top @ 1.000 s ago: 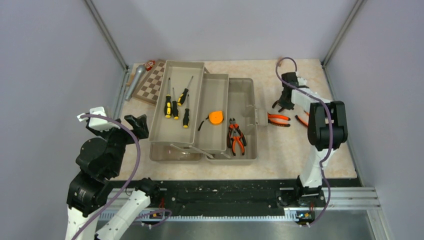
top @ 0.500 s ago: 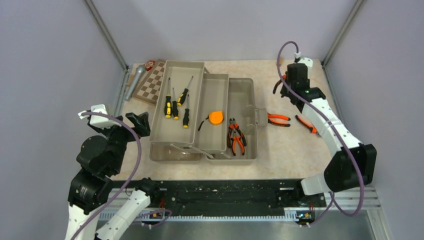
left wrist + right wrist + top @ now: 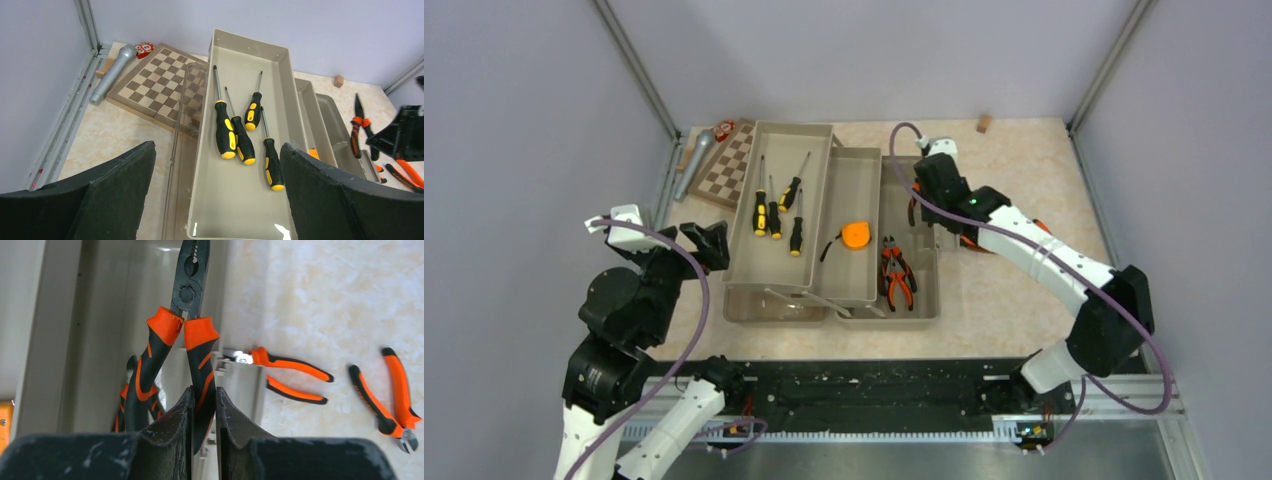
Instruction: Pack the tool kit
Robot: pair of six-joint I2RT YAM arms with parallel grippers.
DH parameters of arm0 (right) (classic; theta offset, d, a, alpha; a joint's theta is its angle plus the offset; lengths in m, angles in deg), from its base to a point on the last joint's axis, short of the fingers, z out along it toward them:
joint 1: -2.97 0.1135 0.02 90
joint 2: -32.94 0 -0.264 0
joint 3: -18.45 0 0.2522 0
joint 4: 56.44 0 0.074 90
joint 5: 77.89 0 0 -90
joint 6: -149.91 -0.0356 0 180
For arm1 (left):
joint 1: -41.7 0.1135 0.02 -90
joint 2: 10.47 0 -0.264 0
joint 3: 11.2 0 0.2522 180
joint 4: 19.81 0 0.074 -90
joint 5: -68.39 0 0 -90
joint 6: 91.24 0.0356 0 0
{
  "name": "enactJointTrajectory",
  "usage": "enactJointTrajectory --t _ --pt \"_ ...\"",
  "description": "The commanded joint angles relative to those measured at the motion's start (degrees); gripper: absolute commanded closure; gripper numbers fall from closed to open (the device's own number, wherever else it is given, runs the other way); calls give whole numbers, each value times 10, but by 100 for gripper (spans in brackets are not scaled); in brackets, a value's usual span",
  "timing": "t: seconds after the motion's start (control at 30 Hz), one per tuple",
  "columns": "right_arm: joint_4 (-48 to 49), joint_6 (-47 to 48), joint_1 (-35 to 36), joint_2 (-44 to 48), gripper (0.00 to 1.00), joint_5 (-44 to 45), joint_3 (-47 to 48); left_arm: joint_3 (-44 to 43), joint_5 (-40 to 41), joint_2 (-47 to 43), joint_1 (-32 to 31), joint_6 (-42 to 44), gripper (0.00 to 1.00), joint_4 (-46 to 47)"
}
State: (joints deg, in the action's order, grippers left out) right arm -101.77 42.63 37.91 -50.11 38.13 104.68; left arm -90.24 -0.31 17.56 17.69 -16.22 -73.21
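Nearest, the left hand (image 3: 707, 243) hangs beside the toolbox (image 3: 921, 290), fingers spread wide, holding nothing. In the box's bottom bin lie two pairs of pliers (image 3: 897, 275), with the tape measure (image 3: 856, 235) in the middle tray. A second ago the right hand (image 3: 204, 390) was out over the desk (image 3: 1024, 160). It has now swung over the bin, pinched shut on one handle of the hanging pliers (image 3: 185, 315), likely ready to be lowered in. Farther off, screwdrivers (image 3: 774, 210) rest in the top tray. Two loose pliers (image 3: 285, 375) on the desk remain unpacked.
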Motion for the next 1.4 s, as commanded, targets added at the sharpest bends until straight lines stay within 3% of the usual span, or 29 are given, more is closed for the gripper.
enactJointTrajectory --t 0.0,0.33,0.6,0.77,0.83,1.07,1.2,1.37 --pt "13 -13 38 -43 100 -9 52 2 -6 1 2 -1 2 29" --pt "25 -50 59 -139 99 -68 82 4 -1 -9 2 -1 1 18" --pt "33 -64 59 -189 84 -70 88 5 2 -12 2 0 1 17" --pt "38 -78 48 -205 81 -65 81 6 3 -17 2 0 2 14" --pt "39 -82 42 -206 74 -76 75 4 4 -19 1 0 2 12" --pt "30 -72 36 -161 60 -91 77 5 7 -23 2 1 2 9" --pt "-2 -59 20 -108 56 -74 90 5 5 -21 2 2 2 11" --pt "-42 -55 -68 -28 56 -58 57 7 6 -24 2 4 2 13"
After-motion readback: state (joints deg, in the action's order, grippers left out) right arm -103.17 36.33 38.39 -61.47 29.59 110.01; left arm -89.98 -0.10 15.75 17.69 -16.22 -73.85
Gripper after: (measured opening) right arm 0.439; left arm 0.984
